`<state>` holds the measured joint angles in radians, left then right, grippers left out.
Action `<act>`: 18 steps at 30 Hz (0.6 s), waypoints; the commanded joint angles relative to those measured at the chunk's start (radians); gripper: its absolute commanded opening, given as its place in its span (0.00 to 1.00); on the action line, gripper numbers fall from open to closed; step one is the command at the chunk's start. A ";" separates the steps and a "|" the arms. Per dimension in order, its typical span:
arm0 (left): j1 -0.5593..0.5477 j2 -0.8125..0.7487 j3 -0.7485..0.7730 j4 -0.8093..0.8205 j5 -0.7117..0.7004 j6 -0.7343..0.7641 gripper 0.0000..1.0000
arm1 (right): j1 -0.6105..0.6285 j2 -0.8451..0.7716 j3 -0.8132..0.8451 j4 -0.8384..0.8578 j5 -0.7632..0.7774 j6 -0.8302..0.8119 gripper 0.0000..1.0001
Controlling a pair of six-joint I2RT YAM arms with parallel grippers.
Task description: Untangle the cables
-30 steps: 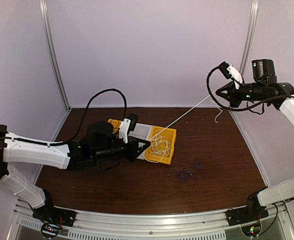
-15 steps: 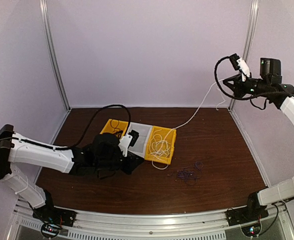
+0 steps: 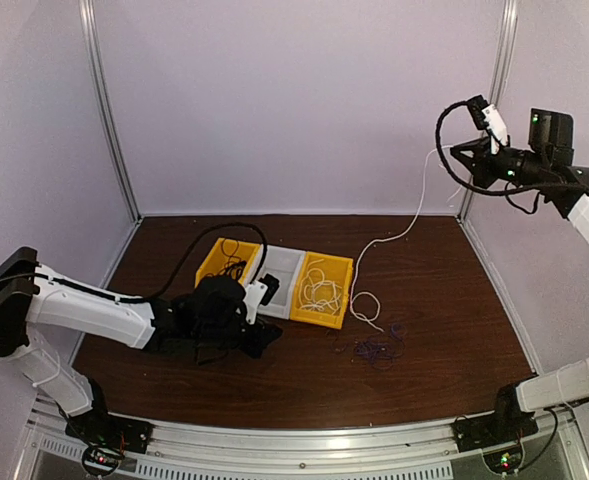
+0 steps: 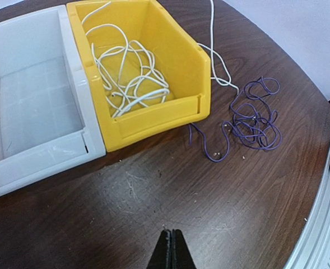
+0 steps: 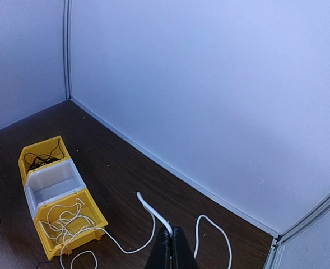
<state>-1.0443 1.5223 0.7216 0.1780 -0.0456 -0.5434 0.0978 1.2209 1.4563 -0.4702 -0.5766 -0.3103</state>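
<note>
A dark wooden desk (image 3: 454, 330) inside a pale-walled enclosure carried a row of three bins as we worked at sorting the cords. The right gripper (image 5: 170, 238), raised high near the back right corner, was clamped on one end of a white cable (image 3: 321, 288). That cable hung slack to the desk, looped beside the near yellow bin (image 4: 159, 115) and ended on the desk there; a separate white cable lay in a loose coil inside. The left gripper (image 4: 171, 235) hovered low over bare wood in front of the bins, its jaws pressed together on nothing.

The purple cable (image 4: 254, 117) lay in a small snarled heap on the desk just beside that bin. The white strand ended by its edge; we could not tell whether the two touched. A black cable (image 5: 41, 159) sat in the far yellow bin (image 3: 209, 263), and the white bin (image 4: 41, 162) between the two yellow ones held nothing.

By our reckoning the job was well past halfway, since the four cords lay in separate places and none appeared wound round another. What looked left was placing the held white cable and dealing with the purple heap, itself knotted and not yet binned.
</note>
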 commanded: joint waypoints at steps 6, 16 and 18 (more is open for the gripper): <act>0.006 -0.031 -0.007 0.059 -0.042 0.022 0.00 | 0.001 0.031 0.239 -0.004 -0.123 0.066 0.00; 0.014 -0.081 0.038 -0.074 -0.154 0.004 0.22 | 0.022 0.131 0.387 0.065 -0.188 0.158 0.00; 0.029 -0.112 0.056 -0.128 -0.182 0.020 0.30 | 0.041 0.146 0.403 0.072 -0.185 0.164 0.00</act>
<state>-1.0397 1.4864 0.7265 0.1192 -0.1467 -0.5407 0.1097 1.3300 1.8244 -0.4313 -0.7345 -0.1947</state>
